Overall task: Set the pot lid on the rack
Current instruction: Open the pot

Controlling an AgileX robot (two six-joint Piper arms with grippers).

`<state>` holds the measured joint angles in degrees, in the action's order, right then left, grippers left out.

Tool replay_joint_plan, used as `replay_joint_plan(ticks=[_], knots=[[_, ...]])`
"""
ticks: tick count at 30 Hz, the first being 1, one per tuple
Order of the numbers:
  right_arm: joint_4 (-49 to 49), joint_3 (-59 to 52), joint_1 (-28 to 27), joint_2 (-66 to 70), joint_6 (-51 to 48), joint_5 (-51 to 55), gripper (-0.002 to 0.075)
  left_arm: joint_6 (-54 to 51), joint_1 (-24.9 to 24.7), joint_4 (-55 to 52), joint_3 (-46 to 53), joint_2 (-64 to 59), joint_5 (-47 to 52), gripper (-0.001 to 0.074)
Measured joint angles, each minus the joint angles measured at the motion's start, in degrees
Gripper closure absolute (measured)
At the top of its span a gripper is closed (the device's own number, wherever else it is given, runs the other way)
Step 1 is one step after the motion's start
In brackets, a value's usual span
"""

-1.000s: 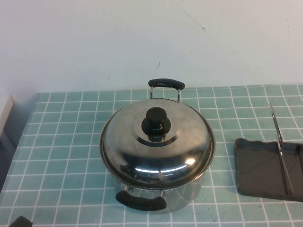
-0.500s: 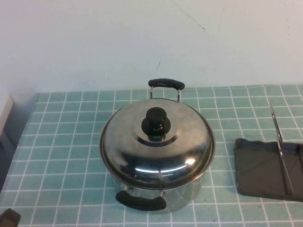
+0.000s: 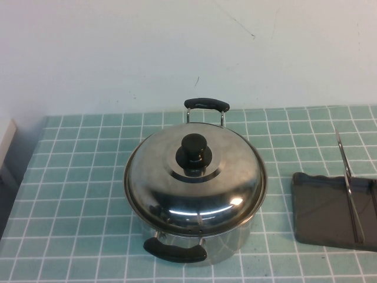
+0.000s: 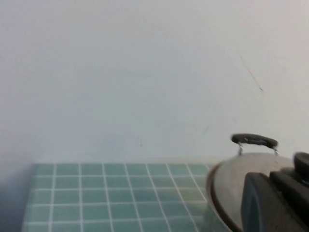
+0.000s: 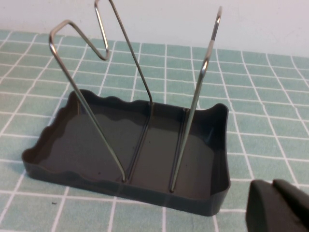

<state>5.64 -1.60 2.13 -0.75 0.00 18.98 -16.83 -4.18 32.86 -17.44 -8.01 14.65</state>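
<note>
The pot lid (image 3: pixel 195 180) is seated on the pot (image 3: pixel 200 247); the rack (image 3: pixel 321 215) lies at 3 o'clock. Neither the left gripper (image 4: pixel 277 203) nor the right gripper (image 5: pixel 280 208), both seen low only in wrist views, is shown clearly, so their opening cannot be told. The knob (image 3: pixel 194 153) is to be grasped first.

The rack (image 3: pixel 333 215) is cut off at the high view's right edge.

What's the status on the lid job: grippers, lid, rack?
Left gripper beside the pot, right gripper near the rack; neither holds anything. Pot lid on the pot, untouched. Rack's wire divider upright, tray bare.
</note>
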Motion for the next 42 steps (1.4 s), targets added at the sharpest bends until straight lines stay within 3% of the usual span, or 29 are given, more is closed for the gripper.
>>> replay_joint_plan(ticks=[6, 9, 15, 17, 20, 24, 27, 33, 42], knots=[[0.0, 0.0, 0.0, 0.0, 0.0, 0.0, 0.0727, 19.3, 0.0, -20.96, -5.55, -7.33, -10.47, 0.0735], [0.0, 0.0, 0.0, 0.0, 0.0, 0.0, 0.0727, 25.34, -0.28, -27.7, -6.05, -10.49, -16.84, 0.0692], [0.0, 0.0, 0.0, 0.0, 0.0, 0.0, 0.0727, 29.98, -7.37, -34.48, -6.29, -17.72, -22.26, 0.0439], [0.0, 0.0, 0.0, 0.0, 0.0, 0.0, 0.0727, 30.59, -12.67, -35.99, -7.24, -21.6, -23.35, 0.0332], [0.0, 0.0, 0.0, 0.0, 0.0, 0.0, 0.0727, 30.72, -20.41, -37.4, -8.99, -28.08, -27.01, 0.0265], [0.0, 0.0, 0.0, 0.0, 0.0, 0.0, 0.0727, 29.18, -29.89, -38.0, -11.99, -38.67, -33.75, 0.0243], [0.0, 0.0, 0.0, 0.0, 0.0, 0.0, 0.0727, 25.24, -33.61, -38.29, -13.72, -47.37, -38.45, 0.0238], [0.0, 0.0, 0.0, 0.0, 0.0, 0.0, 0.0727, 23.42, -34.88, -37.37, -16.88, -62.16, -48.22, 0.0235], [0.0, 0.0, 0.0, 0.0, 0.0, 0.0, 0.0727, 17.14, -35.01, -26.27, -18.93, -76.27, -58.59, 0.0235]])
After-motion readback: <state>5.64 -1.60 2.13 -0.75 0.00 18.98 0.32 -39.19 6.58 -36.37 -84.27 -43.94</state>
